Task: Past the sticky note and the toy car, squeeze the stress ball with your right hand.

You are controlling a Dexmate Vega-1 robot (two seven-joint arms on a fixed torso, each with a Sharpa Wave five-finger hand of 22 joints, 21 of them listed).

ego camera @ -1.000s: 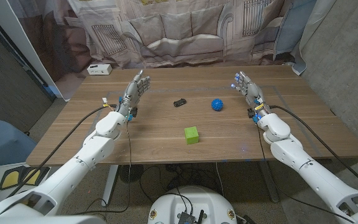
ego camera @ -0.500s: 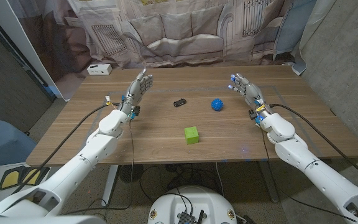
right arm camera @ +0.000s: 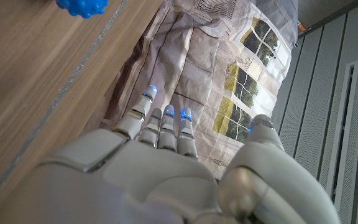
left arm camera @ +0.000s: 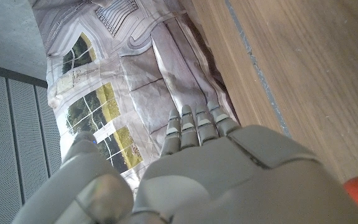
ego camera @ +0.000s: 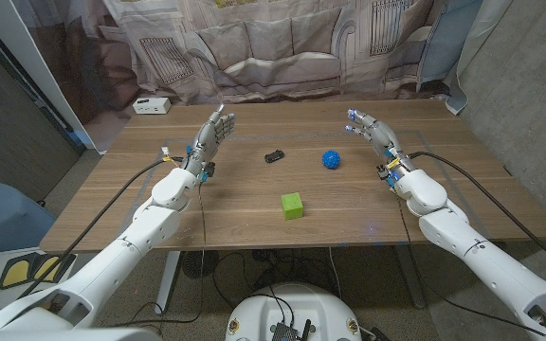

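While the ball (ego camera: 331,159) lies mid-table toward the far edge, the right robot hand (ego camera: 375,135) hovers spread beside it, empty, positioned to close in; the left robot hand (ego camera: 207,140) is likewise spread.

Sticky note block (ego camera: 292,206) at desk (ego camera: 254,213) centre front, toy car (ego camera: 274,156) behind it to the left, stress ball (ego camera: 331,159) right of car, white box (ego camera: 151,105) at far left corner

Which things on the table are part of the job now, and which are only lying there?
Part of the job: stress ball, toy car, sticky note, right hand.
Only lying there: white box.
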